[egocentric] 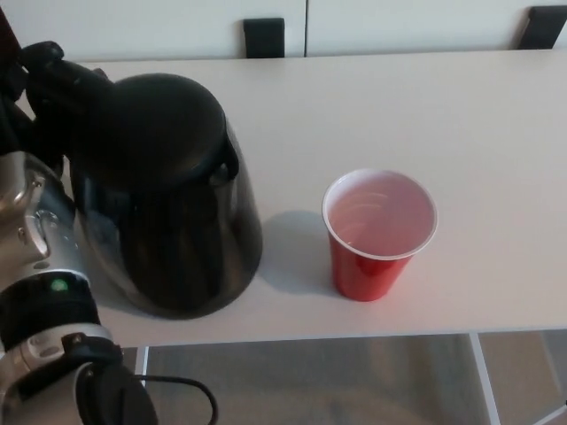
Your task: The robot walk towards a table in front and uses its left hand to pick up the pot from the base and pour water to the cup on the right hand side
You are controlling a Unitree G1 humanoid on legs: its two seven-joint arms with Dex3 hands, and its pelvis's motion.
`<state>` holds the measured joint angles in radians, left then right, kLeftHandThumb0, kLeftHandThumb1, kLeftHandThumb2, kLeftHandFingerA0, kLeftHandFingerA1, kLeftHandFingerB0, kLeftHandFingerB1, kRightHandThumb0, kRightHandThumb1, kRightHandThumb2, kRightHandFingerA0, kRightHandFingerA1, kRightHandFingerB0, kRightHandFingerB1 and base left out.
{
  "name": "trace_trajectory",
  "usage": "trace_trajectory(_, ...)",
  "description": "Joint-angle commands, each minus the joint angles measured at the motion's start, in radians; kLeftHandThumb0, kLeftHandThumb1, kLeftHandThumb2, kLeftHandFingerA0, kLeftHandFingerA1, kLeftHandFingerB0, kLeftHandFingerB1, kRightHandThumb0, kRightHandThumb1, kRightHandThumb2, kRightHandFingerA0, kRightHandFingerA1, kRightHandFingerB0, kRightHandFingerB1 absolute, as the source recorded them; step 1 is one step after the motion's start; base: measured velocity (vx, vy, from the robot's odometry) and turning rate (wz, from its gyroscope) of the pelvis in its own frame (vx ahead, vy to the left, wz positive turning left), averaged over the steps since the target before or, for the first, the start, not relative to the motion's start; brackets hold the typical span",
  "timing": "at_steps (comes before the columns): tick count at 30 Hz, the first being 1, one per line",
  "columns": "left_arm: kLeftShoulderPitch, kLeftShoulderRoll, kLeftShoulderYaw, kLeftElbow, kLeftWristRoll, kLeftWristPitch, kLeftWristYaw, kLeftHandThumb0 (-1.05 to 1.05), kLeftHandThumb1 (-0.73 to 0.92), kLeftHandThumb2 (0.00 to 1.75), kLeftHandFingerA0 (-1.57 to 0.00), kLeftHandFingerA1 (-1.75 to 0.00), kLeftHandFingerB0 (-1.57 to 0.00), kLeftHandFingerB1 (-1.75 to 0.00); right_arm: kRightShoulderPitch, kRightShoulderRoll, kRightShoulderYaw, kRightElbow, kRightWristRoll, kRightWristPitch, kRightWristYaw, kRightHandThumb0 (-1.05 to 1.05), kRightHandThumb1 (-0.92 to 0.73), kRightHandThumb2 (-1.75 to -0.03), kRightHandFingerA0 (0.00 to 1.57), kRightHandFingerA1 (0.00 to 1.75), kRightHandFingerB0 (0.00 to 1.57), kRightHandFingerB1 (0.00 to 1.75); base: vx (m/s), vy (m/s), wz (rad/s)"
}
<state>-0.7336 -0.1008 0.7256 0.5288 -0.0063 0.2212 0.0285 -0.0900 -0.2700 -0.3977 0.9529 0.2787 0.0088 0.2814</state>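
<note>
- Near the left end of the worktop (461,97), close to its front edge, stands the black pot (168,204). It looks upright, with its lid on top and its small spout facing the cup.
- Close to the front edge, about midway along the part of the worktop that shows, stands the red cup (379,232). It is upright, and it is near the pot but not touching it.
- The cup is white inside. I cannot tell if there is water in it.
- The robot's left arm (44,301) comes in at the left, next to the pot. The left hand (40,75) is a dark shape at the back of the pot, where a handle would be. It looks like it is wrapped around the pot there, but I cannot see the fingers well enough to be sure.
- The right hand is not in the picture.
- I cannot see a base under the pot.
- How to do this step well, as I see it: keep a tight hold at the back of the pot. Set it down upright, then let go.
- Do not bump the cup with the pot's fat side.
- Count: one pot, one cup, one robot arm, and two dark handles on the white cabinet fronts behind the far edge.
</note>
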Motion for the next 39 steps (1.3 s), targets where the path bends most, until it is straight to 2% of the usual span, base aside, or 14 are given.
trace_trajectory(1,0.014,-0.013,-0.021,-0.048,-0.154,0.110,0.019,0.00,0.72,0.54,-0.71,-1.75,-0.44,-1.53,-0.011,-0.017,-0.001,-0.005,0.002,0.004,-0.003,-0.13,-0.60,-0.57,0.59,0.53,0.45,0.43,0.00,0.000,0.00)
trace_trajectory(4,0.024,-0.047,-0.079,-0.110,-0.120,0.081,0.085,-0.05,0.78,0.55,-0.69,-1.75,-0.49,-1.60,-0.018,-0.014,0.001,-0.008,0.000,0.002,-0.007,-0.15,-0.59,-0.57,0.60,0.54,0.48,0.45,0.00,0.000,0.00)
trace_trajectory(5,0.030,-0.052,-0.097,-0.120,-0.104,0.068,0.111,-0.08,0.59,0.57,-0.72,-1.39,-0.56,-1.37,-0.019,-0.015,0.002,-0.010,-0.001,0.000,-0.006,-0.15,-0.59,-0.57,0.61,0.56,0.48,0.45,0.00,0.000,0.00)
trace_trajectory(6,0.035,-0.057,-0.114,-0.128,-0.084,0.053,0.136,-0.08,0.59,0.57,-0.72,-1.39,-0.56,-1.37,-0.019,-0.016,0.003,-0.011,-0.002,-0.004,-0.004,-0.15,-0.59,-0.57,0.61,0.56,0.48,0.45,0.00,0.000,0.00)
trace_trajectory(7,0.051,-0.060,-0.148,-0.154,-0.087,0.052,0.107,-0.21,0.53,0.61,-0.35,-0.45,-0.34,-0.47,-0.022,-0.016,0.000,-0.013,0.002,0.000,-0.003,-0.16,-0.58,-0.56,0.61,0.57,0.48,0.46,0.00,0.000,0.00)
trace_trajectory(8,0.059,-0.060,-0.163,-0.165,-0.091,0.053,0.094,-0.21,0.53,0.61,-0.35,-0.45,-0.34,-0.47,-0.023,-0.016,-0.001,-0.015,0.004,0.002,-0.003,-0.16,-0.58,-0.56,0.61,0.57,0.48,0.46,0.00,0.000,0.00)
trace_trajectory(9,0.076,-0.056,-0.194,-0.185,-0.086,0.048,0.083,-0.20,0.55,0.56,-0.14,-0.29,-0.25,-0.29,-0.025,-0.017,-0.001,-0.018,0.004,0.000,0.001,-0.16,-0.57,-0.56,0.60,0.57,0.48,0.46,0.00,0.000,0.00)
trace_trajectory(10,0.100,-0.031,-0.255,-0.200,-0.030,0.034,0.070,-0.34,0.49,0.66,-0.03,-0.15,-0.09,-0.28,-0.026,-0.018,0.004,-0.022,-0.002,-0.003,0.000,-0.17,-0.56,-0.56,0.62,0.58,0.50,0.47,0.00,0.000,0.00)
trace_trajectory(11,0.112,-0.016,-0.288,-0.206,-0.004,0.019,0.068,-0.32,0.53,0.57,0.00,-0.15,-0.07,-0.24,-0.028,-0.018,0.006,-0.021,-0.004,-0.005,-0.001,-0.16,-0.57,-0.56,0.63,0.58,0.51,0.47,0.00,0.000,0.00)
trace_trajectory(12,0.117,-0.005,-0.309,-0.210,-0.005,0.004,0.082,-0.38,0.33,0.68,0.00,-0.13,0.00,-0.24,-0.032,-0.019,0.007,-0.019,-0.006,-0.005,-0.002,-0.16,-0.57,-0.56,0.60,0.56,0.50,0.46,0.00,0.000,0.00)
trace_trajectory(24,0.130,0.103,-0.475,-0.283,0.056,0.018,0.150,-0.48,0.36,0.73,0.00,-0.18,0.00,-0.22,-0.063,-0.026,0.012,0.002,-0.012,-0.002,-0.018,-0.15,-0.55,-0.56,0.62,0.55,0.50,0.46,0.00,0.000,0.00)
trace_trajectory(32,0.123,0.139,-0.489,-0.275,0.006,0.038,0.107,-0.47,0.34,0.70,0.00,-0.14,-0.02,-0.22,-0.059,-0.026,0.017,-0.010,-0.015,-0.005,-0.021,-0.15,-0.57,-0.56,0.63,0.56,0.48,0.45,0.00,0.000,0.00)
trace_trajectory(33,0.123,0.149,-0.487,-0.267,-0.009,0.054,0.083,-0.38,0.47,0.55,0.00,-0.19,-0.05,-0.23,-0.061,-0.026,0.017,-0.011,-0.013,-0.004,-0.020,-0.15,-0.56,-0.56,0.61,0.56,0.48,0.45,0.00,0.000,0.00)
trace_trajectory(39,0.129,0.244,-0.534,-0.186,-0.015,0.090,-0.048,-0.34,0.43,0.62,-0.05,-0.22,-0.09,-0.27,-0.068,-0.036,0.019,-0.013,-0.016,-0.007,-0.018,-0.16,-0.56,-0.56,0.64,0.56,0.50,0.45,0.00,0.000,0.00)
